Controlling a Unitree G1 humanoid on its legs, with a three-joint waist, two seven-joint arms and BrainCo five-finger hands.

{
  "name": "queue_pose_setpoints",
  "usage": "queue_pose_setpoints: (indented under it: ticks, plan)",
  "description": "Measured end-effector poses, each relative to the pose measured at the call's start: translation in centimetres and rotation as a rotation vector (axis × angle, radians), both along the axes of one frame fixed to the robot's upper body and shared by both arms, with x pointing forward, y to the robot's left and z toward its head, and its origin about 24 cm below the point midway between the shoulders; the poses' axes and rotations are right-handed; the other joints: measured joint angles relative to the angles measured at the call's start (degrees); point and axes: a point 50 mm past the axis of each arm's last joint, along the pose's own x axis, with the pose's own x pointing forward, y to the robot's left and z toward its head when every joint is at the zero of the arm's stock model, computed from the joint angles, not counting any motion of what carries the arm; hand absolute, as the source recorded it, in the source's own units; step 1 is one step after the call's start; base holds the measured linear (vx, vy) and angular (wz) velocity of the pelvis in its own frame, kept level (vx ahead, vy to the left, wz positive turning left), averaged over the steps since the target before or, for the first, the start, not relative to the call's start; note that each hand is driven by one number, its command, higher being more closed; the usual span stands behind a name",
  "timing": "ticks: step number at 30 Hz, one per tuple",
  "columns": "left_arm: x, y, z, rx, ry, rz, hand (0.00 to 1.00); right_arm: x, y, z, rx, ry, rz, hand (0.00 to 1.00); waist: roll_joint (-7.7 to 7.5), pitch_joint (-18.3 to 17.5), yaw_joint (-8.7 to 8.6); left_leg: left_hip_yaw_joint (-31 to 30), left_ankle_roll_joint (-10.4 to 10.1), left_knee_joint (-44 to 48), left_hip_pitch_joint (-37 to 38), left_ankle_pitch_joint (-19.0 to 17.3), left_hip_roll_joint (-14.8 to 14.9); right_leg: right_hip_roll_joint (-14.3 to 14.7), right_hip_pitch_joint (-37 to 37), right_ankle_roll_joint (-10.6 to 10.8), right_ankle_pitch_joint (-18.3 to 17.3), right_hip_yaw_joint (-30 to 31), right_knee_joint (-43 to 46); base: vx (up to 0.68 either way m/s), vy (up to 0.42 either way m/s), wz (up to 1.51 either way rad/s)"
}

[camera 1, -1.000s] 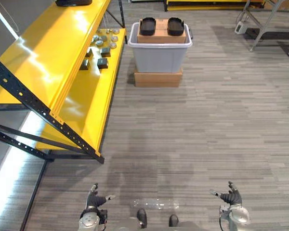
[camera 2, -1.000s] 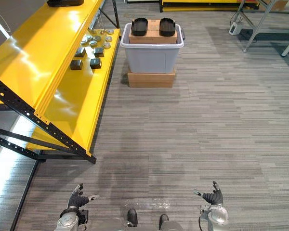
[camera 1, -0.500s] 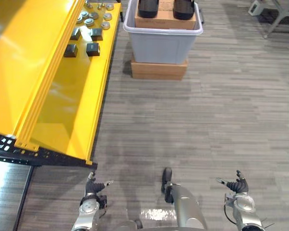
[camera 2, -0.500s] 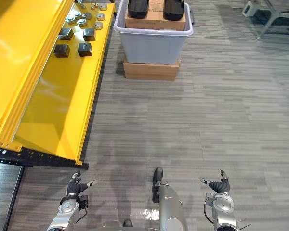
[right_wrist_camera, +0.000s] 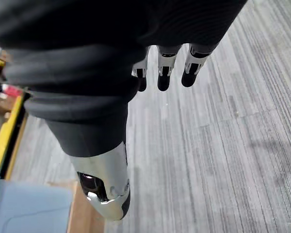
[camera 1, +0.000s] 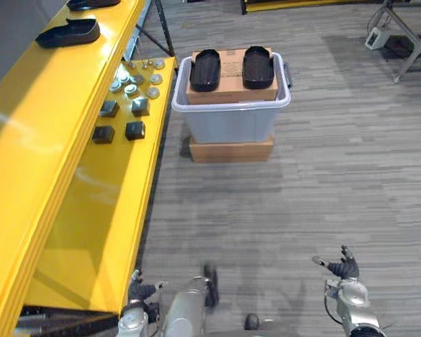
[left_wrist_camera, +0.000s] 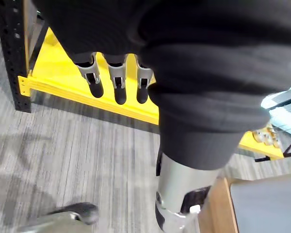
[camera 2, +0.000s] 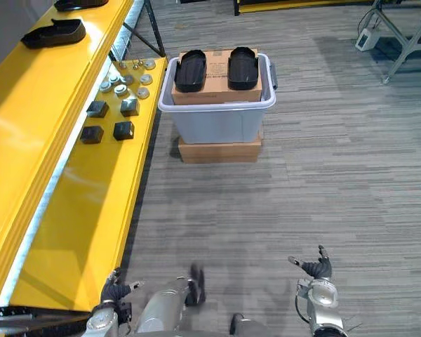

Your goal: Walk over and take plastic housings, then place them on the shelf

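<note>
Task items: housing A [camera 1: 204, 69] and housing B [camera 1: 257, 67], both black plastic, lie side by side on top of a cardboard box [camera 1: 231, 84].
Carrier: the box stands inside a grey bin [camera 1: 231, 123], and the bin rests on a flat carton [camera 1: 231, 150] on the floor [camera 1: 323, 182].
Why stacked: the stack lifts the housings clear of the bin's rim, probably so a hand can take them from above without reaching inside.
Shelf: the yellow shelf [camera 1: 91, 203] runs along the robot's left. The bin stands just beside the edge of its lower level, near the far end.
Shelved housing: a shelved housing [camera 1: 69, 32] lies near the far end of the upper level. This is likely where the other two belong.
Left hand: the left hand [camera 1: 142, 289] hangs low beside the shelf's near corner, fingers [left_wrist_camera: 117, 80] straight, holding nothing.
Right hand: the right hand [camera 1: 345, 267] is low over bare floor, well apart from the bin, fingers [right_wrist_camera: 164, 73] extended, empty.
Step (judged): the walk-up. Nothing is grasped yet.
Other things: dark blocks [camera 1: 119, 119] and round metal pieces [camera 1: 137, 81] fill the lower level's far corner next to the bin.
In the way: the floor between robot and bin is bare. The black upright [left_wrist_camera: 12, 48] at the shelf's near corner is close to the left hand. The small parts leave little room on the lower level beside the bin.
</note>
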Motion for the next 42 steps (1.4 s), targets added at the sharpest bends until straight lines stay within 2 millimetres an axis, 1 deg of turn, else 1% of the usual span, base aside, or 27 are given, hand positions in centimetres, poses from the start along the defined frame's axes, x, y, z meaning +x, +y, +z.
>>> queue_pose_setpoints:
  ticks: [1, 2, 4, 5, 6, 7, 9, 11, 13, 14, 15, 16, 18, 19, 20, 21, 22, 24, 27, 28, 29, 30, 31, 34, 36, 39, 42]
  plan:
    - [0.1, 0.1, 0.0, -0.001, -0.001, 0.004, 0.0, -0.2, 0.1, -0.2, 0.005, 0.011, -0.002, 0.0, -0.55, 0.0, -0.14, 0.0, 0.2, 1.0, 0.8, -1.7, -0.7, -1.0, -2.3, 1.6, 0.7, 0.8, 7.2, 0.81, 0.199, 0.23]
    - [0.0, 0.4, 0.0, 0.008, 0.008, 0.003, 0.0, -1.0, 0.4, -0.7, 0.015, 0.031, -0.01, 0.0, -1.72, 0.1, -0.84, -0.3, 0.7, 2.6, 4.4, -5.8, -2.6, -3.1, -8.1, 10.3, 5.5, 3.5, 24.9, 0.69, 0.153, 0.31]
    - [-0.4, 0.6, -0.2, 0.013, 0.026, 0.006, 0.0, -1.2, 0.7, -0.9, 0.022, 0.038, -0.008, 0.0, -1.78, 0.1, -1.79, -1.3, 1.5, 3.3, 9.8, -9.0, -3.7, -4.7, -13.1, 9.7, 6.3, 4.0, 40.9, 0.74, 0.131, 0.33]
    - [-0.4, 0.6, -0.2, 0.014, 0.027, 0.006, 0.0, -1.0, 1.0, -0.9, 0.025, 0.037, 0.004, 0.0, -1.44, 0.1, -2.11, -2.2, 1.6, 1.6, 15.6, -10.1, -4.1, -7.0, -17.0, 5.9, 5.4, 0.7, 47.4, 0.63, 0.092, 0.25]
    - [-0.3, 0.5, -0.2, 0.013, 0.024, 0.005, 0.0, -1.0, 1.1, -0.9, 0.026, 0.036, 0.008, 0.0, -1.15, 0.1, -2.33, -2.9, 1.7, 0.2, 17.8, -10.2, -4.0, -7.7, -18.4, 3.8, 5.0, -1.0, 47.9, 0.58, 0.07, 0.21]
    - [0.0, 0.6, 0.0, 0.012, 0.013, 0.006, 0.0, -0.7, 1.2, -0.8, 0.027, 0.025, 0.012, 0.0, -0.64, 0.2, -2.8, -3.7, 1.7, -2.8, 21.9, -10.2, -3.4, -8.2, -21.7, 1.1, 3.7, -3.8, 46.1, 0.52, 0.028, 0.21]
    - [0.6, 0.6, 0.1, 0.008, 0.0, 0.009, 0.0, -0.3, 1.1, -0.6, 0.024, 0.013, 0.016, 0.0, -0.02, 0.6, -3.27, -4.8, 1.7, -7.0, 27.3, -10.2, -2.3, -7.0, -25.5, -1.1, 2.2, -6.5, 36.5, 0.6, -0.049, 0.25]
    - [1.3, 0.5, 0.4, 0.003, -0.021, 0.01, 0.0, -0.3, 0.9, -0.5, 0.017, 0.014, 0.015, 0.0, 0.31, 1.0, -3.4, -5.5, 1.6, -9.0, 30.6, -10.2, -1.1, -5.3, -28.5, -0.9, 3.1, -8.0, 21.1, 0.44, -0.115, 0.32]
    - [1.9, 0.6, 0.6, 0.004, -0.038, 0.012, 0.0, -0.4, 0.8, -0.6, 0.016, 0.017, 0.014, 0.0, 0.06, 1.1, -4.65, -6.3, 0.1, -10.5, 33.6, -11.1, 0.1, -3.0, -29.1, -0.1, 13.2, -7.0, -2.6, 0.5, -0.188, 0.59]
    - [1.8, 0.8, 0.6, 0.01, -0.034, 0.013, 0.0, -0.6, 0.8, -0.7, 0.017, 0.024, 0.009, 0.0, -0.27, 1.1, -5.16, -6.4, -2.1, -10.8, 35.1, -12.4, 0.4, -2.5, -28.6, 1.2, 19.8, -5.8, -8.1, 0.43, -0.181, 0.63]
    - [1.5, 0.8, 0.4, 0.011, -0.022, 0.015, 0.0, -0.8, 0.6, -0.7, 0.016, 0.031, 0.003, 0.0, -0.34, 1.1, -5.61, -6.7, -4.9, -11.0, 36.8, -14.0, 1.1, -1.6, -28.2, -1.7, 26.3, -4.3, -8.6, 0.55, -0.252, 0.32]
    - [1.1, 0.6, 0.1, 0.004, -0.001, 0.018, 0.0, -0.5, 0.4, -0.5, 0.014, 0.026, -0.008, 0.0, 0.92, 0.9, -5.66, -7.4, -6.6, -9.7, 37.2, -15.1, 3.2, 0.1, -29.0, -6.2, 25.9, -3.6, -5.2, 0.52, -0.254, 0.06]
    - [1.0, 0.6, 0.0, 0.003, 0.007, 0.022, 0.0, -0.1, 0.6, -0.4, 0.032, 0.003, -0.032, 0.0, 1.01, 0.8, -5.31, -7.6, -9.0, -1.2, 34.3, -13.7, 4.2, 0.0, -30.1, -8.9, 21.3, -4.2, 1.4, 0.52, -0.281, 0.07]
    - [0.9, 0.2, -0.1, -0.007, 0.007, 0.031, 0.0, -0.3, 0.7, -0.5, 0.038, 0.005, -0.037, 0.0, 1.65, 0.9, -5.33, -7.7, -11.4, 9.2, 30.9, -11.8, 5.6, 0.6, -27.9, -9.2, 18.4, -5.2, 2.7, 0.53, -0.31, 0.25]
    - [0.9, -0.1, -0.2, -0.019, 0.007, 0.044, 0.0, -0.5, 1.1, -0.7, 0.051, 0.011, -0.039, 0.0, 2.19, 1.0, -5.06, -7.5, -12.0, 22.1, 26.1, -9.4, 8.3, 1.8, -24.5, -10.0, 16.3, -5.8, 2.1, 0.52, -0.296, 0.18]
    - [0.9, -0.2, -0.2, -0.022, 0.007, 0.046, 0.0, -0.6, 1.3, -0.9, 0.061, 0.013, -0.04, 0.0, 2.18, 1.1, -4.68, -6.6, -11.8, 27.6, 24.1, -10.0, 10.0, 2.5, -22.7, -10.4, 15.7, -6.2, 1.6, 0.39, -0.209, -0.03]
    - [0.8, -0.3, -0.2, -0.024, 0.008, 0.045, 0.0, -0.7, 1.9, -1.1, 0.081, 0.014, -0.044, 0.0, 2.41, 0.9, -4.14, -4.2, -9.8, 34.0, 20.9, -11.3, 12.8, 3.7, -19.2, -11.2, 15.0, -6.4, -0.2, 0.35, -0.169, -0.11]
    - [1.0, -0.5, -0.1, -0.032, 0.001, 0.043, 0.0, -1.0, 2.1, -1.3, 0.098, 0.012, -0.067, 0.0, 1.89, 1.0, -3.39, -1.7, -7.6, 31.2, 17.7, -12.6, 13.6, 3.9, -14.7, -11.1, 15.0, -6.6, -4.0, 0.32, -0.129, -0.02]
    - [1.1, -0.9, -0.2, -0.046, -0.001, 0.042, 0.0, -1.5, 1.5, -1.3, 0.095, 0.011, -0.128, 0.0, 2.09, 0.9, -3.12, -0.8, -7.8, 13.5, 15.0, -12.5, 12.3, 3.6, -11.7, -10.5, 14.7, -6.5, -7.1, 0.25, -0.028, -0.02]
    - [1.0, -1.0, -0.2, -0.048, 0.001, 0.039, 0.0, -1.7, 1.2, -1.3, 0.09, 0.012, -0.144, 0.0, 2.67, 0.6, -3.22, -1.6, -9.6, 5.1, 15.4, -10.8, 11.1, 3.6, -11.4, -9.9, 14.4, -6.4, -7.4, 0.2, 0.032, -0.08]
    - [0.9, -1.1, -0.3, -0.054, 0.006, 0.032, 0.0, -2.1, 0.8, -1.3, 0.083, 0.017, -0.162, 0.0, 3.48, 0.4, -3.19, -2.3, -10.0, -1.0, 16.1, -6.7, 10.4, 3.9, -11.3, -9.0, 13.8, -6.1, -7.1, 0.2, 0.051, -0.09]
    - [0.8, -1.2, -0.4, -0.055, 0.011, 0.032, 0.0, -2.3, 0.7, -1.3, 0.078, 0.021, -0.168, 0.0, 4.09, 0.3, -3.16, -2.3, -10.1, -3.0, 16.6, -3.5, 10.5, 4.3, -11.2, -8.7, 13.6, -6.0, -7.0, 0.2, 0.118, -0.15]
    - [0.6, -1.1, -0.6, -0.054, 0.028, 0.034, 0.0, -2.5, 0.5, -1.4, 0.084, 0.022, -0.189, 0.0, 4.71, 0.1, -3.24, -2.0, -8.0, -5.8, 18.0, -2.3, 10.4, 4.8, -11.1, -7.9, 13.1, -5.4, -6.9, 0.19, 0.122, -0.13]
    - [0.8, -0.7, -0.6, -0.045, 0.036, 0.034, 0.0, -3.1, 0.5, -1.6, 0.105, 0.018, -0.24, 0.0, 2.87, 0.1, -3.15, 0.0, -6.8, -11.5, 21.0, -0.9, 8.1, 2.7, -11.1, -6.3, 12.8, -4.0, -7.3, 0.12, 0.117, -0.13]
    - [0.2, -0.3, -0.7, -0.041, 0.054, 0.047, 0.0, -3.6, 0.0, -1.6, 0.114, 0.006, -0.293, 0.0, 2.37, -0.1, -3.22, 0.9, -6.7, -13.2, 22.7, -0.9, 7.2, 2.1, -10.3, -5.5, 12.9, -3.2, -8.3, 0.08, 0.107, -0.19]
    - [-0.5, 0.7, -0.8, -0.016, 0.07, 0.064, 0.0, -4.1, -1.2, -1.0, 0.098, -0.032, -0.371, 0.0, 2.5, -0.3, -3.26, 2.7, -6.6, -15.7, 25.0, -0.8, 6.5, 1.8, -9.2, -4.9, 13.1, -1.5, -9.7, 0.07, 0.075, -0.28]
    - [-1.1, 1.6, -0.8, 0.0, 0.079, 0.086, 0.0, -4.1, -3.4, 1.3, 0.037, -0.156, -0.444, 0.0, 2.95, -0.7, -3.49, 4.0, -6.2, -17.7, 26.3, -0.6, 6.2, 1.9, -9.2, -4.6, 13.3, -0.2, -10.5, 0.08, 0.026, -0.25]
